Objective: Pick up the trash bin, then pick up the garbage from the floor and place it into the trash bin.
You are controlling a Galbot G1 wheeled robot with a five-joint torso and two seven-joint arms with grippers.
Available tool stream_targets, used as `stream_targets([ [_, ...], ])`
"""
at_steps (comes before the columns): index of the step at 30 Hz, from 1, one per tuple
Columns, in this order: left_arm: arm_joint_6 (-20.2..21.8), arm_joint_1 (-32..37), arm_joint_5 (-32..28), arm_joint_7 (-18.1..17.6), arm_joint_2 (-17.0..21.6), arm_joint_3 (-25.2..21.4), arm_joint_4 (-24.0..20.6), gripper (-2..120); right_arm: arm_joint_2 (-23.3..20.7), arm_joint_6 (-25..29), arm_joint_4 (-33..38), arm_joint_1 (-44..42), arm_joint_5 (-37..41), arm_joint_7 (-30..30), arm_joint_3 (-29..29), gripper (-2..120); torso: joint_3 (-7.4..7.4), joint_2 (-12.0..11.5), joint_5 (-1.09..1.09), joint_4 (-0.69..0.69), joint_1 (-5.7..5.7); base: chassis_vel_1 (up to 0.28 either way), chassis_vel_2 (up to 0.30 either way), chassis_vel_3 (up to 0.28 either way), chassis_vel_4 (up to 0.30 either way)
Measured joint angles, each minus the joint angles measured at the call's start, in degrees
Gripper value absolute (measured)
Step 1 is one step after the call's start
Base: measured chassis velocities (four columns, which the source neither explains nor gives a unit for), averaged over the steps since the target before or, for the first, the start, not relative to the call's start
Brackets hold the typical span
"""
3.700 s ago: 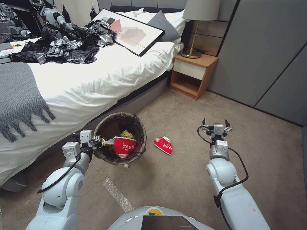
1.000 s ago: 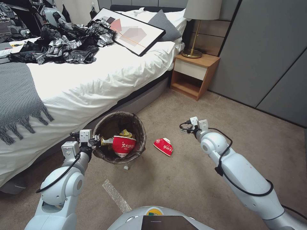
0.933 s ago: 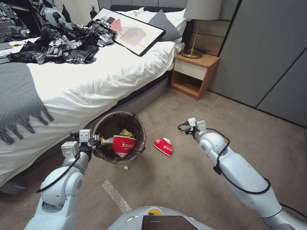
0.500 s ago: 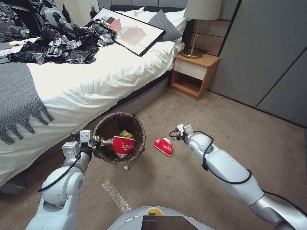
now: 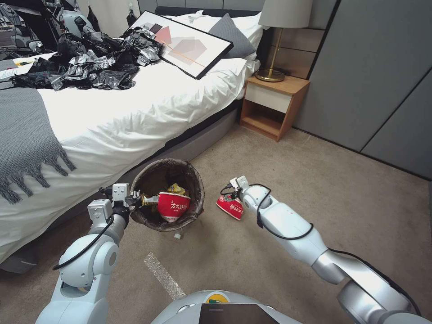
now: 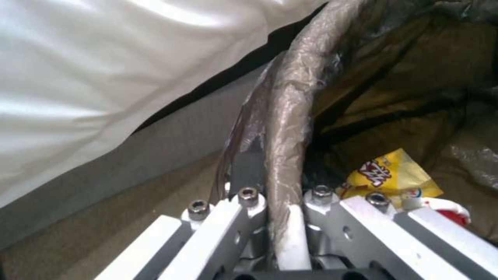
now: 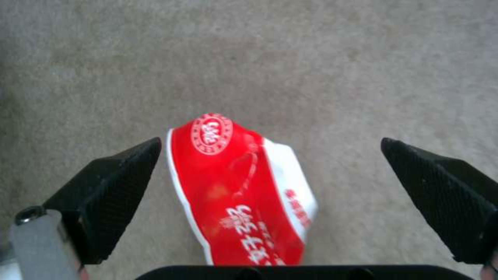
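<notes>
1. The crushed noodle bowl (image 7: pixel 241 192) lies on the carpet (image 5: pixel 270 252) just right of the trash bin (image 5: pixel 196 189), between the spread fingers (image 7: pixel 111 186) of the right gripper (image 7: pixel 270 194), untouched by either.
2. The left gripper (image 6: pixel 280 217) is clamped on the bin's bag-covered rim, holding it beside the bed (image 5: pixel 135 108); another red bowl (image 5: pixel 173 206) and a yellow wrapper (image 6: pixel 386 175) sit inside.
3. Half a second ago the right gripper hung to the bowl's right; it has since reached down over it. The bin has not moved.
</notes>
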Motion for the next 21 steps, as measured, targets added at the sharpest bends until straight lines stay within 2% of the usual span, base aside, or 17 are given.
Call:
stream_targets([
  [5,-0.03,0.05,-0.08,0.07,0.33,-0.15,0.11,0,4.34,1.26,-5.75,1.84,-1.72,-2.31,-0.62,100,0.0,0.0,0.0,0.0,0.0,0.0,0.0,0.0,0.0],
  [8,-0.08,0.04,-0.09,0.1,0.41,-0.15,0.35,0,7.01,3.87,-11.21,2.71,-5.19,-5.37,-0.77,100,0.0,0.0,-0.01,-0.01,0.0,0.0,0.0,0.0,0.0],
  [16,-0.29,0.23,-0.05,0.22,0.13,-0.31,0.33,0,9.64,5.64,-17.23,2.62,-5.82,-5.65,1.65,100,0.0,0.0,0.01,0.0,0.0,0.0,0.0,0.0,0.0],
  [21,-0.29,0.31,-0.05,0.26,0.12,-0.44,0.06,0,9.45,5.92,-17.63,1.64,-6.18,-5.63,2.92,100,0.0,0.0,0.01,-0.02,0.0,0.0,0.0,0.0,0.0],
])
